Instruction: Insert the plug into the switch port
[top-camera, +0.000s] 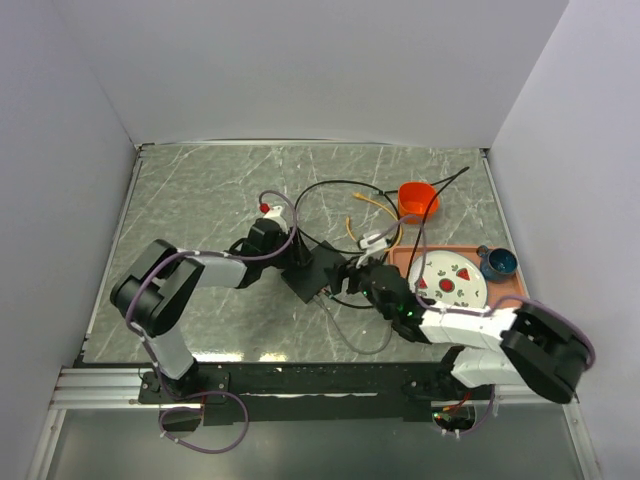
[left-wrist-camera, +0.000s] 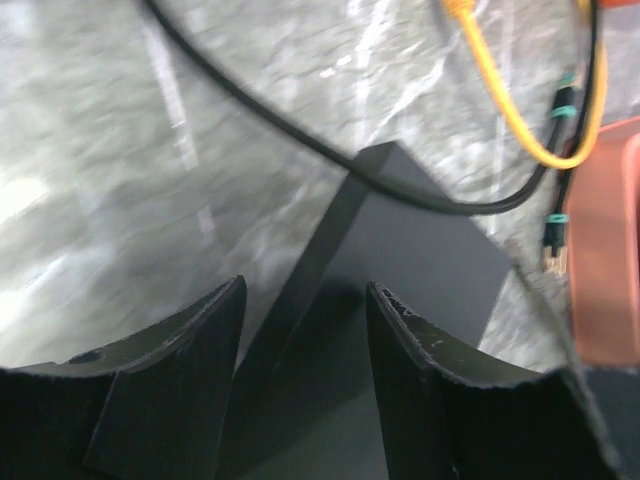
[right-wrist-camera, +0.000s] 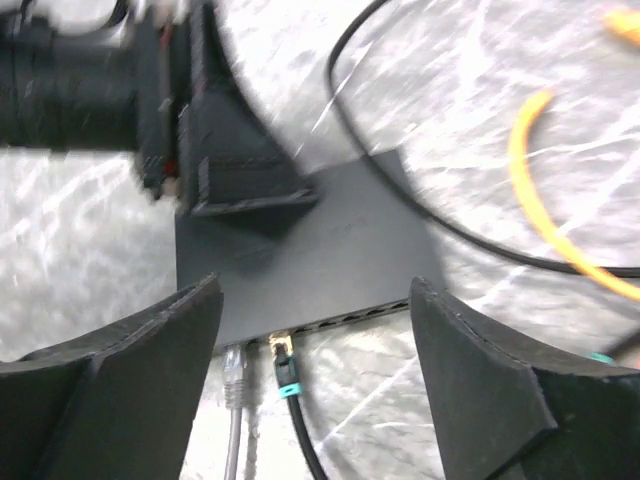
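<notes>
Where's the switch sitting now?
Top view: the flat matte-black switch box lies mid-table between the left hand and right hand, left of the orange tray.

Pretty matte black plastic on the switch. Glossy marble-look top on the table, smooth rubbery sheen on the yellow cable. Dull black left fingers with rough, frayed edges

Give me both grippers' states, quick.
Left gripper: open above the switch, holding nothing.
Right gripper: open, empty.
</notes>
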